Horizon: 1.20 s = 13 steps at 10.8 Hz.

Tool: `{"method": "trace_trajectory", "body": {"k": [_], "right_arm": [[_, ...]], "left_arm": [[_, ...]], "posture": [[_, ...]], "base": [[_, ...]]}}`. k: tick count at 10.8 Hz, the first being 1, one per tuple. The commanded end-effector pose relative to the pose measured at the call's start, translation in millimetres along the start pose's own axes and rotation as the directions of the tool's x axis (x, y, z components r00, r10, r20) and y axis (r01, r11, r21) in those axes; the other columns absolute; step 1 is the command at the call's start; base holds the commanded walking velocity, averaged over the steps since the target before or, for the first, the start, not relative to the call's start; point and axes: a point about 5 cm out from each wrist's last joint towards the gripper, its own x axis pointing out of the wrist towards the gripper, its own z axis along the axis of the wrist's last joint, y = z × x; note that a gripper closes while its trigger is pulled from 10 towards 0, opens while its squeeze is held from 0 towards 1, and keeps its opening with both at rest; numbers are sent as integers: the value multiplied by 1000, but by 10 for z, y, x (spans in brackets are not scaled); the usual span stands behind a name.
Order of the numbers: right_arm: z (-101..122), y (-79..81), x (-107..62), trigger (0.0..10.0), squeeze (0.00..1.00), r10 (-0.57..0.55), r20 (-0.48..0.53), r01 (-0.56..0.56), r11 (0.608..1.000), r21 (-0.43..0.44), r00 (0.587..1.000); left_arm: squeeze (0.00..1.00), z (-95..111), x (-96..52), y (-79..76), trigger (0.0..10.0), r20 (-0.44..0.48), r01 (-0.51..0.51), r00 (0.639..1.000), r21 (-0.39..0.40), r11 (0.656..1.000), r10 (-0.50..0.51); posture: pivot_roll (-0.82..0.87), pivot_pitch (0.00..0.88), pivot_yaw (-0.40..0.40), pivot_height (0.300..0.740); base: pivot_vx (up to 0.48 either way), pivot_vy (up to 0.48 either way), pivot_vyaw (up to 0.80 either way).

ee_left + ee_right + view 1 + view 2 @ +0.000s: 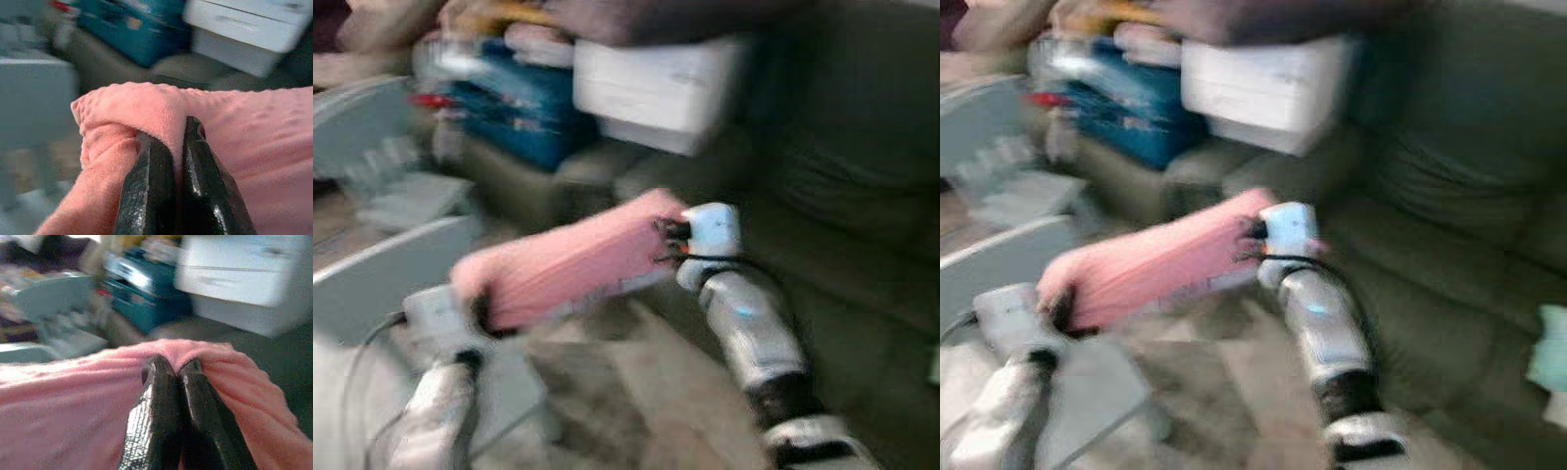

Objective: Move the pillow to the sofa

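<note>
A pink pillow (570, 257) hangs in the air between my two arms, tilted with its right end higher. My left gripper (481, 315) is shut on the pillow's lower left end; in the left wrist view its fingers (154, 181) pinch a fold of the pink fabric (146, 105). My right gripper (672, 240) is shut on the upper right end, its fingers (166, 396) pressed together into the cloth (73, 396). The dark green sofa (842, 215) lies to the right and ahead, its seat (1430, 294) just beyond my right arm. All views are blurred.
A white box (651, 88) and a blue box (524, 113) stand side by side at the sofa's far left end. Pale grey chairs stand at the left. A light teal object (1552, 357) lies on the sofa seat at far right.
</note>
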Motion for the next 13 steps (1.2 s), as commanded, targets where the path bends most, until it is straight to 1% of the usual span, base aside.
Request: {"method": "trace_trajectory", "body": {"k": [1, 8, 11, 13], "right_arm": [[136, 44, 47, 10000, 0, 3, 55, -3, 1000, 6, 998], [143, 43, 43, 10000, 0, 1, 51, -1, 1000, 9, 999], [151, 35, 43, 10000, 0, -7, 52, 6, 1000, 13, 999], [151, 34, 46, 10000, 0, -8, 52, 7, 1000, 10, 999]], "left_arm": [[0, 39, -32, 162, 10000, 13, -56, 998, 24, 998, 56], [0, 35, -19, 191, 10000, 14, -62, 998, 22, 998, 62], [0, 69, 15, 233, 10000, 26, -73, 997, 38, 997, 72], [0, 104, 30, 275, 10000, 50, -101, 994, 62, 993, 98]], "posture": [[-130, 6, 43, 740], [-133, 8, 46, 740], [-138, 8, 48, 740], [-138, 7, 50, 740]], "base": [[0, 0, -800], [0, 0, -800], [0, 0, -800], [0, 0, -800]]}}
